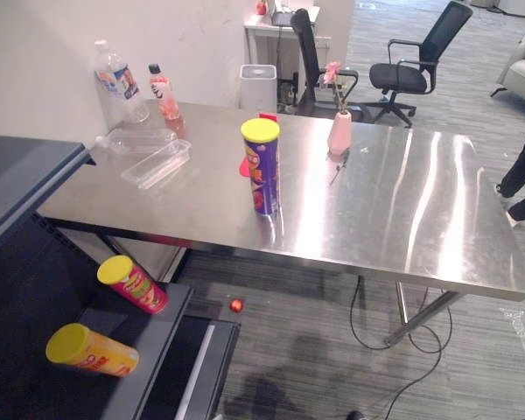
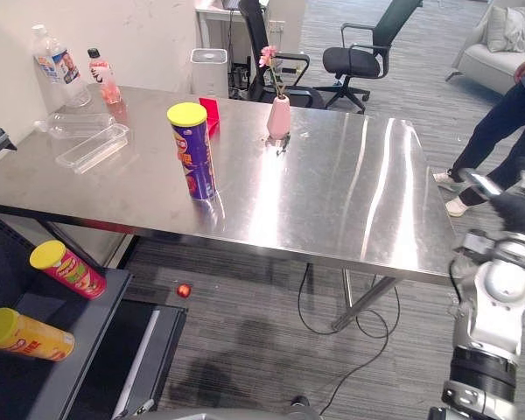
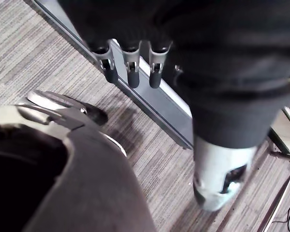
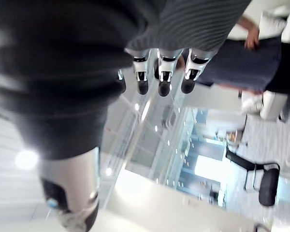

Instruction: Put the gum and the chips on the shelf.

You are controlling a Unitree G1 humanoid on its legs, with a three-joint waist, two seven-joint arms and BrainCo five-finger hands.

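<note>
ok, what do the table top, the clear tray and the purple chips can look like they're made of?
Table top: metal, likely stainless steel, semi-glossy, mirrors streaks of light. Clear tray: thin transparent plastic, table shows through. Purple chips can: probably printed cardboard tube, with a yellow plastic-looking lid.

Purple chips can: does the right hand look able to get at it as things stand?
Probably, with a long reach. The right hand is open off the table end, and bare steel lies between it and the upright chips can; the vase stands behind that path.
</note>
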